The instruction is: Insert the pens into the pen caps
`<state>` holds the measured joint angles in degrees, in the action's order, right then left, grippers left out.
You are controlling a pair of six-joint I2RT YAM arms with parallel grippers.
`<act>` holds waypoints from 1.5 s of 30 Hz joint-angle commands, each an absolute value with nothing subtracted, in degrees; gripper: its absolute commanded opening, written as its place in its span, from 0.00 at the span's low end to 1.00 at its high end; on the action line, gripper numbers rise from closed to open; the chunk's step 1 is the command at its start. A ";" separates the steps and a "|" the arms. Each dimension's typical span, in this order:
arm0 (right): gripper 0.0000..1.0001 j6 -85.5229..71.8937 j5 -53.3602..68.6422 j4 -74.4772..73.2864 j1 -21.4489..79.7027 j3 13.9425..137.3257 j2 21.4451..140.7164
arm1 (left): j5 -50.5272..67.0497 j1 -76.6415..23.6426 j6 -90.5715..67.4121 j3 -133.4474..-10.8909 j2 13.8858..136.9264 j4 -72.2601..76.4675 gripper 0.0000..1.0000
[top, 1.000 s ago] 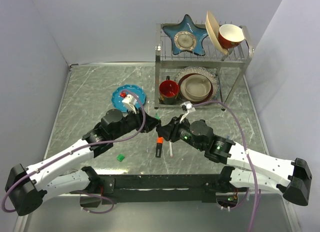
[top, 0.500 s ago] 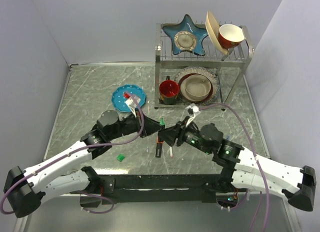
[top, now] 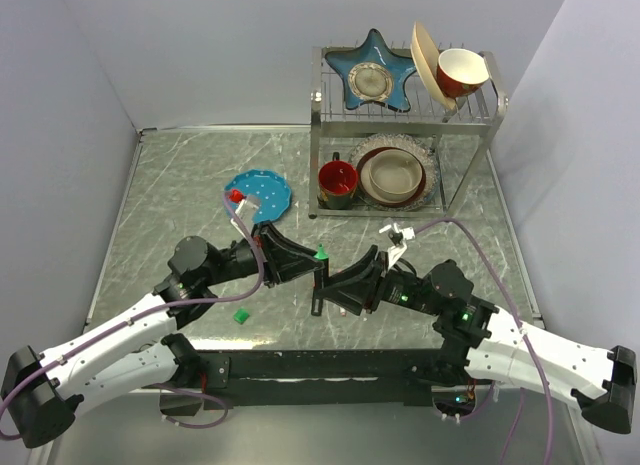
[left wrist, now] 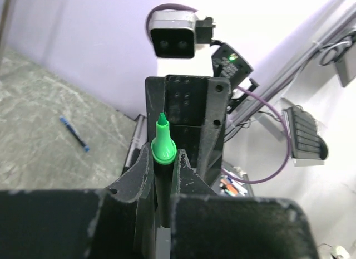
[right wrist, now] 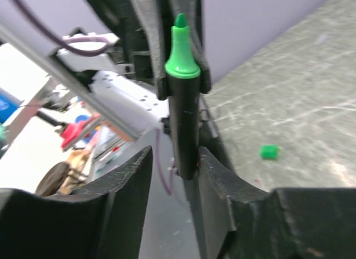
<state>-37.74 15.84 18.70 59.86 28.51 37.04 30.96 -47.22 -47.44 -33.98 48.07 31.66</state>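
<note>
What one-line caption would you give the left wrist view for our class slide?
Left fingers grip a green-tipped marker by its black body; a blue pen lies on the table beyond.

There are no words, numbers, brand names or signs that can be read in any of the views.
</note>
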 commanded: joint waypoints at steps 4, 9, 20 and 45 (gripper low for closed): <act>0.40 -42.10 22.59 32.51 59.59 26.99 39.29 | 32.43 -47.29 -50.71 -32.70 47.11 41.13 0.01; 0.34 -44.73 22.32 38.40 59.59 25.93 40.69 | 32.43 -47.29 -52.29 -30.94 47.64 44.38 0.01; 0.00 -46.32 21.89 39.39 59.59 26.19 41.76 | 30.25 -47.29 -51.16 -31.46 46.16 40.20 0.34; 0.00 -37.62 2.46 11.87 59.50 25.40 22.85 | -32.53 -46.85 -117.15 -48.18 46.68 -59.88 0.71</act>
<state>-39.51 4.84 12.25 59.48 24.69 23.90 -30.00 -46.92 -99.37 -47.75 48.01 -48.45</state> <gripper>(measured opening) 0.209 0.703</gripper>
